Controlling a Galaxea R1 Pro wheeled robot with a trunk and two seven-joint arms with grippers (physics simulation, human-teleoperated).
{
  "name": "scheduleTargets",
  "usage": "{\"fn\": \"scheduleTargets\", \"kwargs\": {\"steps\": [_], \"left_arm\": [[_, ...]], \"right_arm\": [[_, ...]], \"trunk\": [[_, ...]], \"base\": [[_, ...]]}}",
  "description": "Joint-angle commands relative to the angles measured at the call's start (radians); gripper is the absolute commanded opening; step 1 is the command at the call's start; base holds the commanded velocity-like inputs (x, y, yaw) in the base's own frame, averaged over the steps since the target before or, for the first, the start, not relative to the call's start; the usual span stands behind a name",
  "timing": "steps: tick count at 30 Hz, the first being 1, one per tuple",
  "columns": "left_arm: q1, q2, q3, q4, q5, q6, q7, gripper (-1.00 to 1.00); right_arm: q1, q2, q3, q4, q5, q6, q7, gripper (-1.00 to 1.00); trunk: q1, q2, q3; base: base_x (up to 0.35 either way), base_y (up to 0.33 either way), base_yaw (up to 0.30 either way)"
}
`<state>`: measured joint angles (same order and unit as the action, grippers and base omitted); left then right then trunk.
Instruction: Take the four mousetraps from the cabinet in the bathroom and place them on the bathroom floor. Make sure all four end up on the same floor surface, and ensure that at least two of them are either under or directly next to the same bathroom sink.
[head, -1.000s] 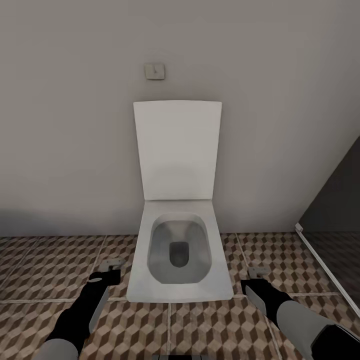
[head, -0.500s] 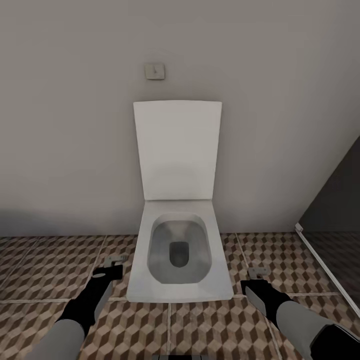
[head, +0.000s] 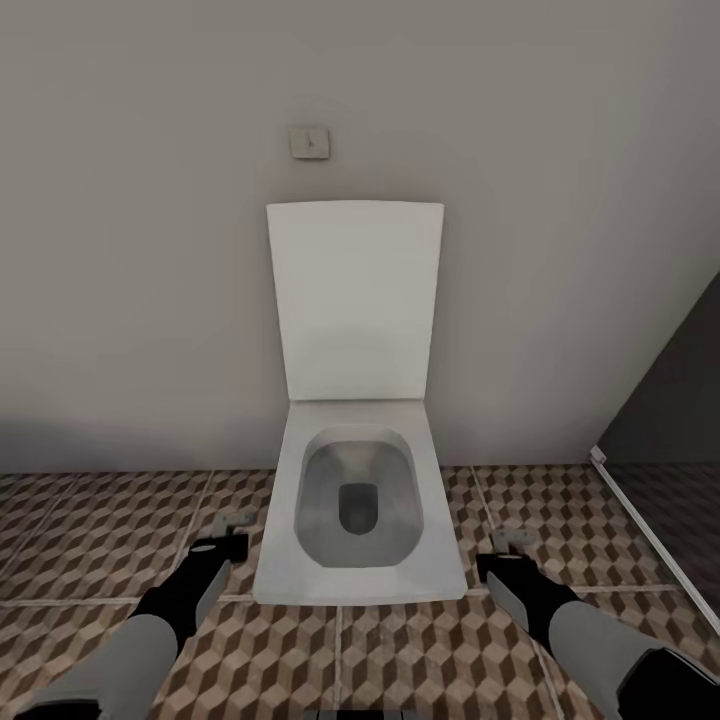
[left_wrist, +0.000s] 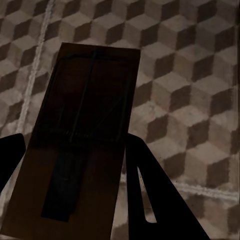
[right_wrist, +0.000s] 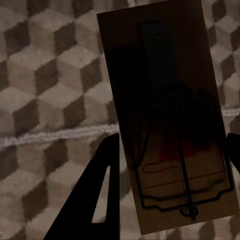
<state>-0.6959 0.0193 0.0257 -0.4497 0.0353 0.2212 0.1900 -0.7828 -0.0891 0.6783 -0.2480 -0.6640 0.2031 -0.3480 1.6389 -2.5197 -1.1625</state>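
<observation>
Head view: left tool (head: 232, 535) and right tool (head: 505, 553) hang low over the floor (head: 90, 540), one at each side of the toilet (head: 360, 500), each carrying a mousetrap. Left wrist view: the left tool is clenched on a trap (left_wrist: 82, 145) whose long axis runs out along the fingers (left_wrist: 155, 200), tiles directly beneath. Right wrist view: the right tool likewise grips its trap (right_wrist: 170, 115), long axis along the fingers (right_wrist: 92, 200); no sink appears nearby.

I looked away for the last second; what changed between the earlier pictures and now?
The left claw moved slightly forward and toward the toilet, its arm swinging outward, staying shut on its dark brown wooden mousetrap. The right claw barely moved, keeping its own mousetrap. The white square toilet and cube-patterned floor are unchanged.
</observation>
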Motion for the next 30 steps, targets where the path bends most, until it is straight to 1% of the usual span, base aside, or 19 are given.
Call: {"fn": "scheduleTargets", "kwargs": {"steps": [1, 3, 10, 20, 30], "left_arm": [[0.0, 0.0, 0.0, -0.001, 0.003, -0.002, 0.003, -1.0], [-0.001, -0.001, 0.0, -0.001, 0.002, -0.017, 0.003, -1.0], [-0.003, -0.002, 0.0, -0.033, 0.003, -0.025, 0.0, -1.0], [-0.004, -0.005, 0.002, -0.043, 0.003, -0.026, -0.003, -1.0], [-0.004, -0.008, 0.006, -0.046, 0.003, -0.032, -0.002, -1.0]], "right_arm": [[0.0, -0.002, 0.008, -0.005, -0.007, 0.006, -0.003, -1.0], [-0.001, -0.006, 0.007, -0.015, -0.007, 0.005, -0.006, -1.0], [0.0, -0.009, 0.006, -0.069, -0.005, 0.008, -0.016, -1.0], [-0.001, -0.008, 0.006, -0.083, -0.006, 0.014, -0.047, -1.0], [0.0, -0.006, 0.006, -0.083, -0.006, 0.019, -0.049, -1.0]], "trunk": [[0.0, 0.0, -0.001], [0.0, 0.0, -0.001], [0.0, 0.0, -0.001], [0.0, 0.0, -0.001], [0.0, 0.0, -0.001]], "base": [[0.0, 0.0, 0.0], [0.0, 0.0, 0.0], [0.0, 0.0, 0.0], [0.0, 0.0, 0.0], [0.0, 0.0, 0.0]]}}
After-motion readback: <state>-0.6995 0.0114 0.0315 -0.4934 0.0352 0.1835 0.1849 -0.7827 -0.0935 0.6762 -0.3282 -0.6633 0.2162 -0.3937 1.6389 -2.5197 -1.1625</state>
